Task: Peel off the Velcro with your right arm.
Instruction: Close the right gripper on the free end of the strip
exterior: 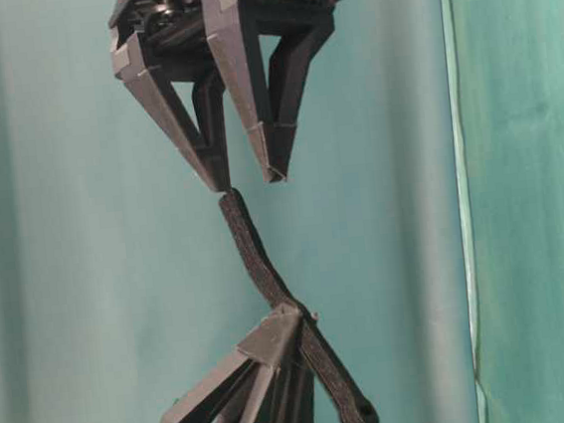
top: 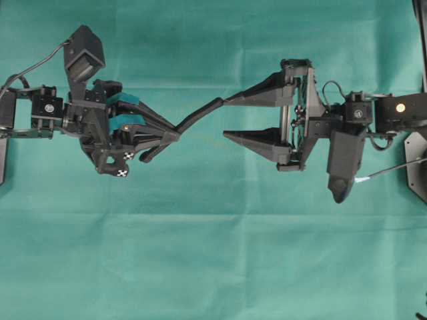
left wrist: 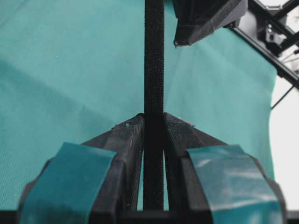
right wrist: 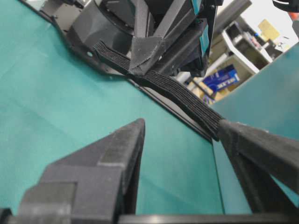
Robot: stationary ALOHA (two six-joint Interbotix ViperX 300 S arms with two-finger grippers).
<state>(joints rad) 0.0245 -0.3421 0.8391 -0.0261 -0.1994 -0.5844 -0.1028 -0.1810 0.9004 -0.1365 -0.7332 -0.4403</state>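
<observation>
left gripper (top: 175,135) jaws clenching Velcro (top: 200,112) mid-strap, knob end dangling behind them. free end reaching across gap, touching tip of one right gripper (top: 225,117) finger, outside it, not between. right jaws standing wide apart, gripping nothing. risk imo: closing now means pinching air, or nudging strap tip aside; hard tug could be dragging whole strap out of left jaws. green cloth covering worktop (top: 213,267), green curtain hanging behind, shelf clutter showing past it.

Teal cloth (top: 213,253), perhaps background shelving (right wrist: 243,56).
</observation>
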